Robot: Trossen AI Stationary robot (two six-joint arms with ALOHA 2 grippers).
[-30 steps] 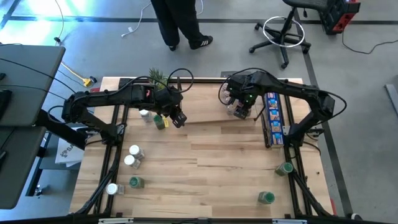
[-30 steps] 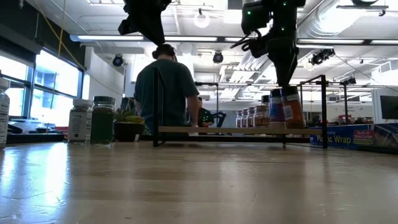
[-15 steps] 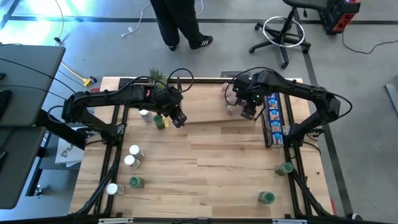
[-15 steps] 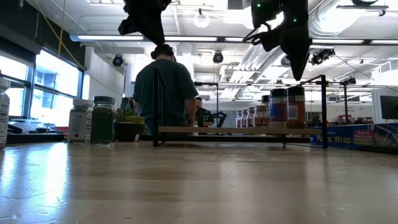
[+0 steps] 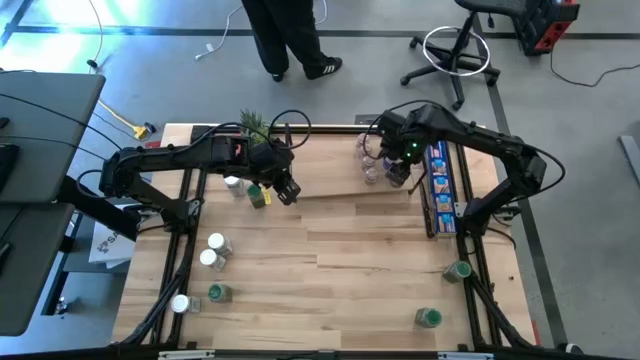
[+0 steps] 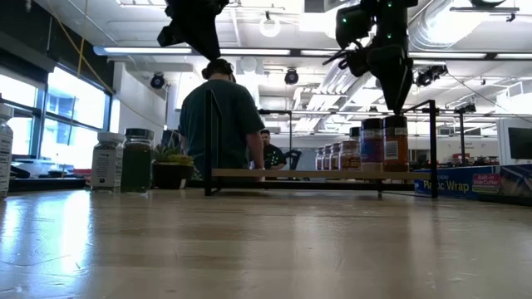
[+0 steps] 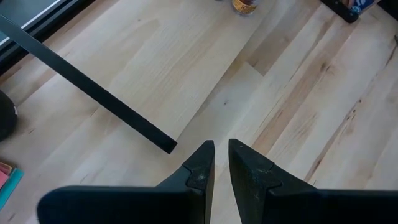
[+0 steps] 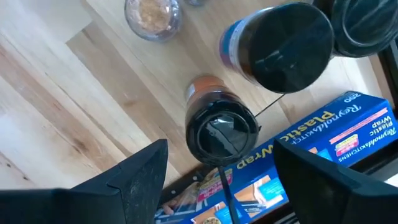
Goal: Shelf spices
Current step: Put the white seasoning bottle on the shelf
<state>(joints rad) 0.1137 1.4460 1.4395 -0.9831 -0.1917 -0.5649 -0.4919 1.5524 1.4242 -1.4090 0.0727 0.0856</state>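
Note:
The shelf [image 5: 330, 182] is a light-wood rack at the table's far middle. Several spice jars [image 6: 371, 143] stand in a row at its right end. My right gripper [image 8: 227, 180] hangs open just above the outermost jar, which has a black lid [image 8: 221, 134], and touches nothing. It also shows in the high view [image 5: 398, 172]. My left gripper [image 7: 221, 165] is shut and empty over the shelf's left part, tilted down. A green-lidded jar [image 5: 258, 196] and a white-lidded one [image 5: 233, 184] stand beside it.
Loose jars stand on the table: white-lidded ones [image 5: 212, 250] at the left, green-lidded ones at the near left [image 5: 219, 293] and near right [image 5: 457, 270]. A long blue box [image 5: 438, 190] lies right of the shelf. A potted plant [image 5: 252, 122] is at the far edge. A person [image 5: 290, 40] stands beyond the table.
My right gripper, open throughout, has risen off the black-lidded jar at the shelf's right end and shifted a little toward the table's right and far edges. That jar, tilted before, now stands upright on the shelf.

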